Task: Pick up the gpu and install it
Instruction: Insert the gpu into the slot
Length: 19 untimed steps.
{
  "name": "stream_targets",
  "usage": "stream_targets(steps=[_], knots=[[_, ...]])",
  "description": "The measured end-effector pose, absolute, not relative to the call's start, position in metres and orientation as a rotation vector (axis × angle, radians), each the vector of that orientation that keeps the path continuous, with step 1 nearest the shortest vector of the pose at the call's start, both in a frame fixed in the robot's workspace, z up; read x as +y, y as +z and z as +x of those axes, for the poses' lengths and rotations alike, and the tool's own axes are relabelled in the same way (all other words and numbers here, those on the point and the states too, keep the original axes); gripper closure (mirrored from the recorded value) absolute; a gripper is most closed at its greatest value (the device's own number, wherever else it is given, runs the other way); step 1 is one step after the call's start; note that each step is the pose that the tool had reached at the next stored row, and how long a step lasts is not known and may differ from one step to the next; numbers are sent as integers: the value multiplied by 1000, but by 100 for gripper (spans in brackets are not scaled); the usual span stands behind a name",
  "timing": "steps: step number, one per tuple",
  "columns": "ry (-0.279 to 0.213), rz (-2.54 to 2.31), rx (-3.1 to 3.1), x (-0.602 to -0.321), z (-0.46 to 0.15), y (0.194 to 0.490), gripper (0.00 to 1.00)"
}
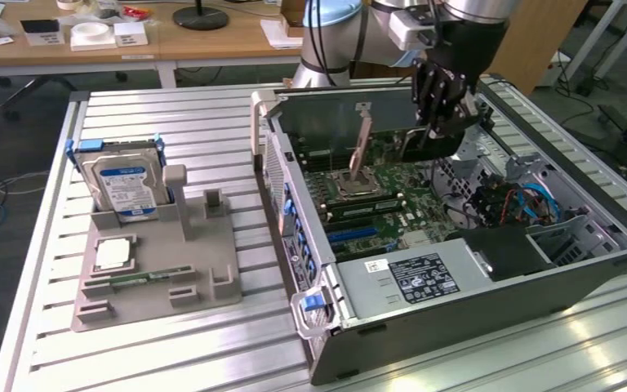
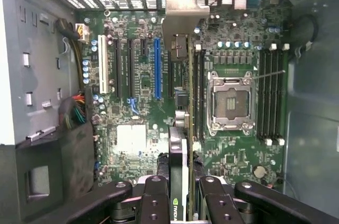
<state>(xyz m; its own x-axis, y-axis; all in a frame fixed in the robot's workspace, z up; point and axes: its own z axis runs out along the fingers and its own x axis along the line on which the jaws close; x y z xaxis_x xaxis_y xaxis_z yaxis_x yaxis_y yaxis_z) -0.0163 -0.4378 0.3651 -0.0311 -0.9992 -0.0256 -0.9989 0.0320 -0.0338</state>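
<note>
The black cooler edge of the gpu (image 2: 178, 155) carries a small green emblem (image 2: 175, 203) with pale letters running beside it, too small to spell out. The hard drive (image 1: 126, 186) wears a blue-and-white label whose print cannot be read. The black label (image 1: 428, 278) on the power supply (image 1: 357, 296) shows rows of white print and marks, and a white sticker (image 1: 375, 265) just beside it shows dark lines, neither legible.

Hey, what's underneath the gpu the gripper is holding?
The gpu, clamped edge-on in the gripper, hangs over the motherboard. A blue slot lies to one side and the processor socket to the other. The strip of board directly beneath the card is covered.
</note>
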Motion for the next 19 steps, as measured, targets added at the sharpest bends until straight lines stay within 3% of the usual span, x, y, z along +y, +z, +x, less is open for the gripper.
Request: stream_targets(steps=[19], knots=[[-11,-2123,2259,-443,-24,356,73]])
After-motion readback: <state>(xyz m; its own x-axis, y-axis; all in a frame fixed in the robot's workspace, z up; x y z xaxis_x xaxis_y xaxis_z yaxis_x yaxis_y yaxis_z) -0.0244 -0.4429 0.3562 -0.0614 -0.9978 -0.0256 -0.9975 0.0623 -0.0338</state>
